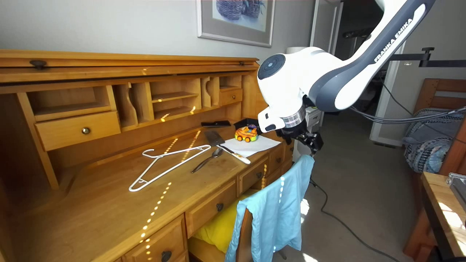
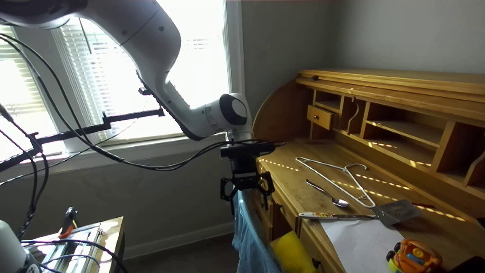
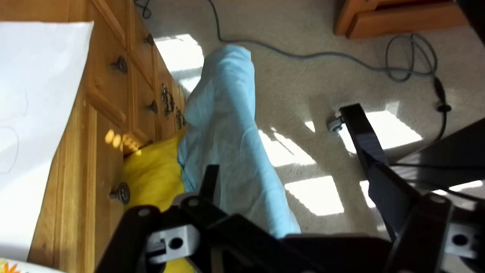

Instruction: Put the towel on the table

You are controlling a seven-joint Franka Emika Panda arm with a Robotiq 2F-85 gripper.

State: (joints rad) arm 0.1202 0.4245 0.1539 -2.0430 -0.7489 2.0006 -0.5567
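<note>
The light-blue towel [image 1: 282, 207] hangs draped over the back of the wooden chair [image 1: 245, 233]; it also shows in an exterior view [image 2: 248, 239] and in the wrist view [image 3: 231, 110]. The honey-coloured roll-top desk, the table [image 1: 83, 222], stands beside the chair; its surface also shows in an exterior view [image 2: 284, 151] and its front edge in the wrist view [image 3: 72, 182]. My gripper [image 2: 249, 206] is open above the towel's top edge, pointing down, fingers wide apart. In the wrist view, the gripper [image 3: 282, 140] has nothing held. Whether a fingertip touches the towel I cannot tell.
On the desk lie a white hanger [image 1: 171, 163], a spoon [image 1: 207, 160], a spatula [image 1: 227, 147], white paper [image 1: 251, 145] and a toy car [image 1: 246, 134]. A yellow cushion [image 1: 218, 227] sits on the chair. A smaller table [image 2: 110, 227] and a floor cable [image 3: 303, 57] are nearby.
</note>
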